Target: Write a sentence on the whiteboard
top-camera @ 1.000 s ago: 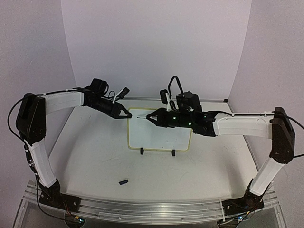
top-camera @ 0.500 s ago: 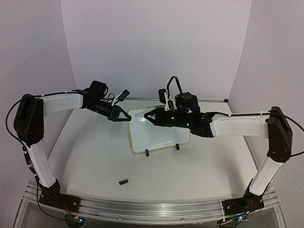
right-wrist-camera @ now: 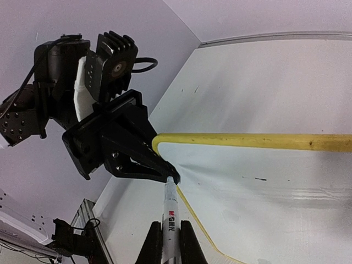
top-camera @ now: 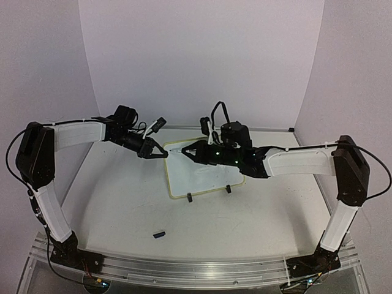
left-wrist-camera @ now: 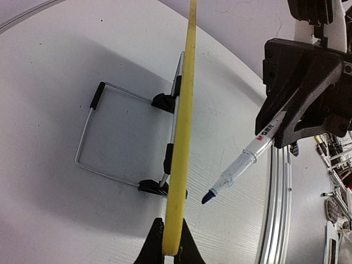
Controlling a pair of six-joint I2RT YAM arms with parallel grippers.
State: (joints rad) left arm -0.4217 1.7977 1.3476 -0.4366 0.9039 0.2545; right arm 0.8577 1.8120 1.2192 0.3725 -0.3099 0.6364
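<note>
Top external: one rounded, yellow-framed whiteboard (top-camera: 205,174), corner pinched by left gripper (top-camera: 162,154); right gripper (top-camera: 185,149) clamps one slim marker (left-wrist-camera: 245,158).

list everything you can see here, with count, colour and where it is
whiteboard: 1, white with a pale-yellow frame, middle of the table, no readable writing
clip feet: 2, black, on the whiteboard's near edge
wire stand: 1, silver with black tips, behind the whiteboard
marker: 1, white barrel with a blue tip, uncapped, tip near a whiteboard corner
small dark piece: 1, dark, on the table near the front, too small to identify
table: 1, white
rail: 1, silver, along the near edge
left hand: 1, black, shut on the whiteboard's frame
right hand: 1, black, shut on the marker
</note>
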